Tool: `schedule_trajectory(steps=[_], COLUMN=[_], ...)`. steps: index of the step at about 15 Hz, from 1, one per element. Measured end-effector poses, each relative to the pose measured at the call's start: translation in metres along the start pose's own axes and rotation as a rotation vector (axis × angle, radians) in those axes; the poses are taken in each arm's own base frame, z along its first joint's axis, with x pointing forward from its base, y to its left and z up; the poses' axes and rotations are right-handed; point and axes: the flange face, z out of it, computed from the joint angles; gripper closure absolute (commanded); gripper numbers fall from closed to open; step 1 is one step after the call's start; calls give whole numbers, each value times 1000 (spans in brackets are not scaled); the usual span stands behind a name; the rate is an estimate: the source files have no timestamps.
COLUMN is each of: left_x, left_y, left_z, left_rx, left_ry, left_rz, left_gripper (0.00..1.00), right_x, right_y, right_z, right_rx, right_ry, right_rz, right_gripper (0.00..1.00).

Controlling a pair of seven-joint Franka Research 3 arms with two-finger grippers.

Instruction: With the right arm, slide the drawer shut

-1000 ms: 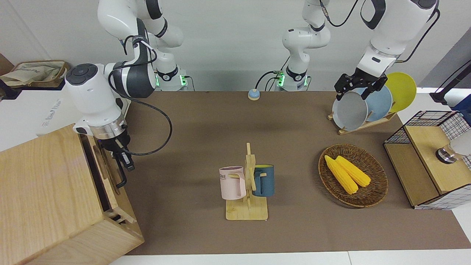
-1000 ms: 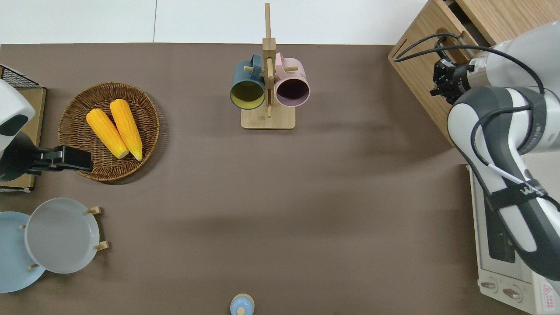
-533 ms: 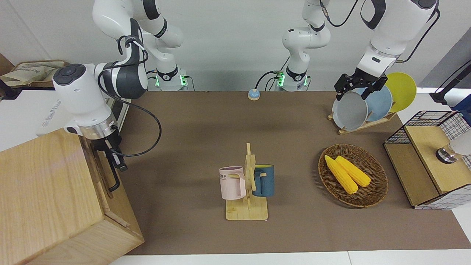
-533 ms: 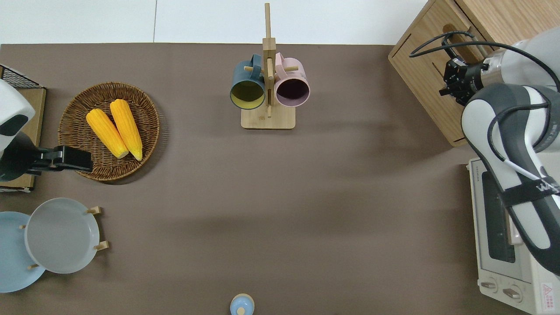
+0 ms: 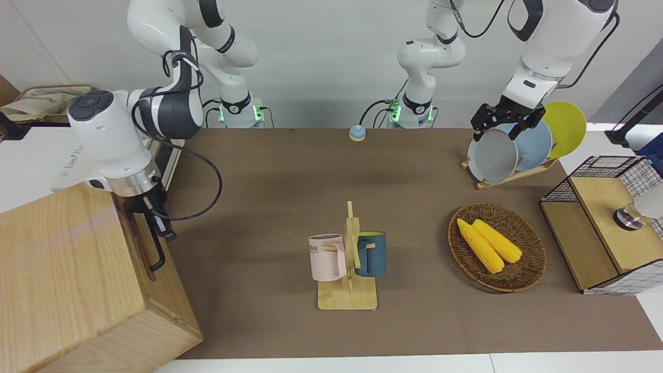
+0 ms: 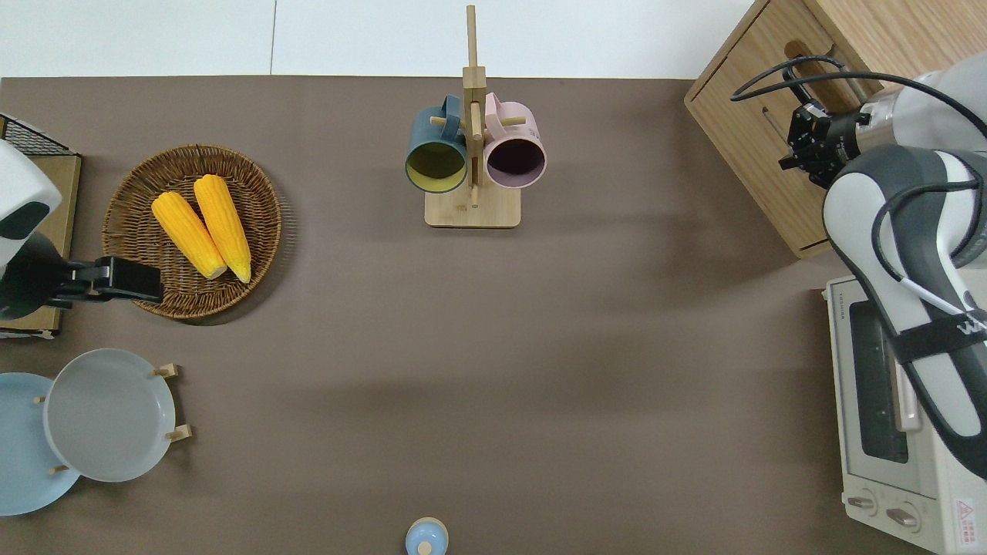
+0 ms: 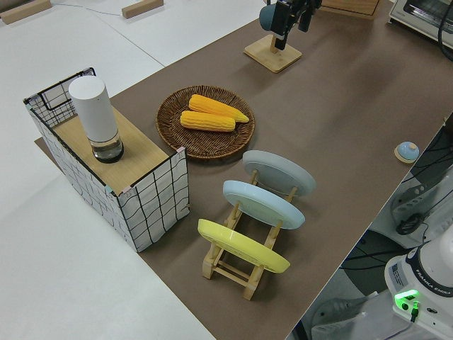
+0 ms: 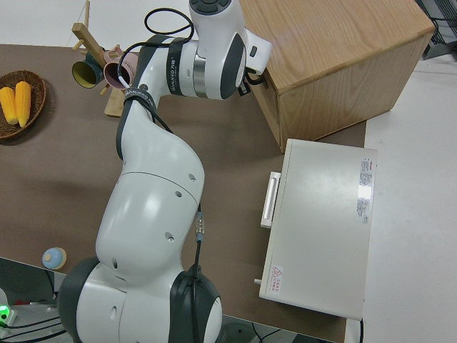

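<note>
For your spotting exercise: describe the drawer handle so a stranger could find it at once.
Find the big pale wooden cabinet at the right arm's end of the table. On its front, facing the mug rack, is a black bar handle, with the right gripper at it. Nothing else on the cabinet is black metal.

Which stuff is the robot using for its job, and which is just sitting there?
For the job:
- shallow light-wood drawer with black bar handle, in the pale cabinet
- right gripper

Just lying about:
- wicker basket with yellow corn
- pink mug
- dark blue mug
- white toaster oven
</note>
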Motion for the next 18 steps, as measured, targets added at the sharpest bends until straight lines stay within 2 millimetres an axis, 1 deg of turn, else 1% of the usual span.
schedule_trajectory(steps=[18], left_x=[0], left_y=[0], left_z=[0], left_rx=[0], left_ry=[0], left_rz=[0], left_gripper=[2], right_x=[4], right_y=[4], right_z=[2], right_rx=[1], right_ry=[-9], right_rz=[-5], right_gripper=[1000])
